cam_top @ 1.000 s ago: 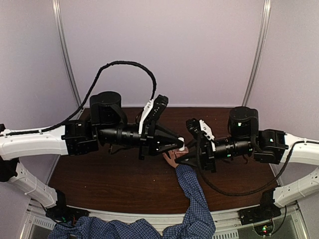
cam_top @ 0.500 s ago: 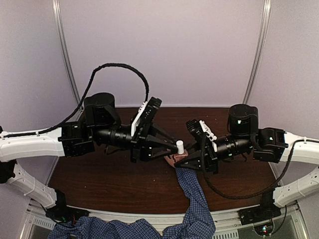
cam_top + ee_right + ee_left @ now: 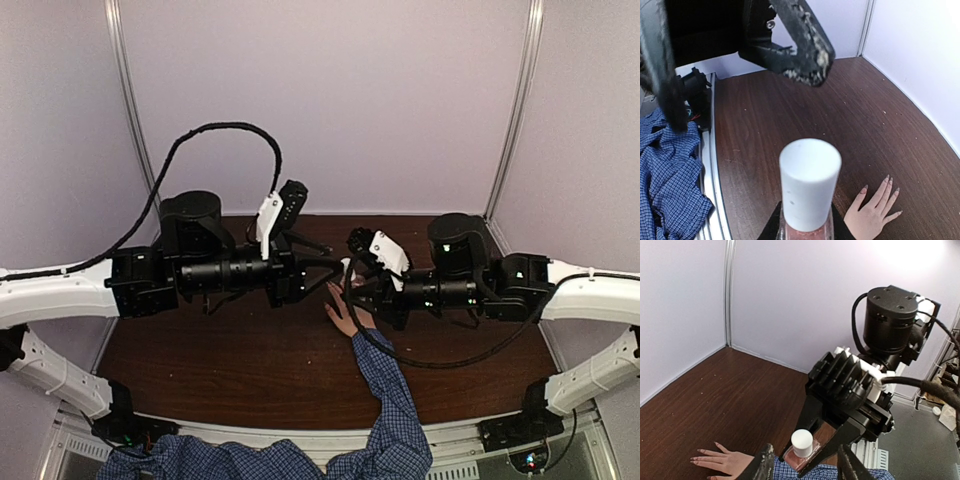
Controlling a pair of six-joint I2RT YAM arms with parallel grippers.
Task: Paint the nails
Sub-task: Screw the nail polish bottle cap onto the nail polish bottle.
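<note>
sleeve: blue checked, comes in over the table's near edge
hand: flat, palm down, roughly mid-table
nails: on splayed fingers aimed at the far edge
right gripper: clamped on the polish bottle, held off the table
left gripper: jaws apart, holding nothing, just beside the bottle

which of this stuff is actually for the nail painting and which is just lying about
For the job: nails on the hand laid flat; nail polish bottle, white cap on, in the right gripper; left gripper, open, off the cap.
Just there: blue checked sleeve; black cable loop; wooden table.
</note>
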